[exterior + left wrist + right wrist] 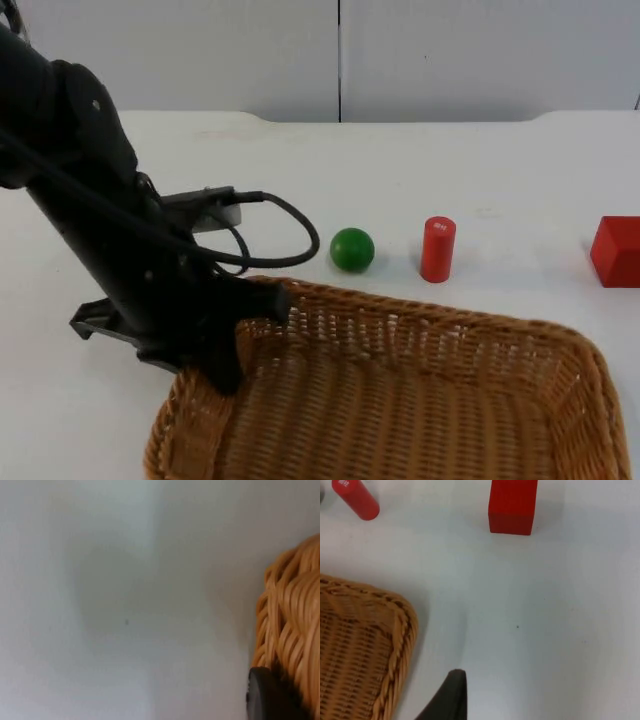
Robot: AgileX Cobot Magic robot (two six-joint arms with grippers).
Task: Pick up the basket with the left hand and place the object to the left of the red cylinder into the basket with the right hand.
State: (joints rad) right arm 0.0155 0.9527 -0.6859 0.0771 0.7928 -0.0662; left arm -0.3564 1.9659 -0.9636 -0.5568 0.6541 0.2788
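Fingers of our left gripper (250,335) clamp the basket (420,400) rim beside the green ball (352,249), which sits untouched left of the red cylinder (438,249), so the ball's transfer remains, while our right gripper (451,700) waits near the basket's corner.

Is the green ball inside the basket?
No, the green ball sits on the white table beyond the basket, left of the red cylinder.
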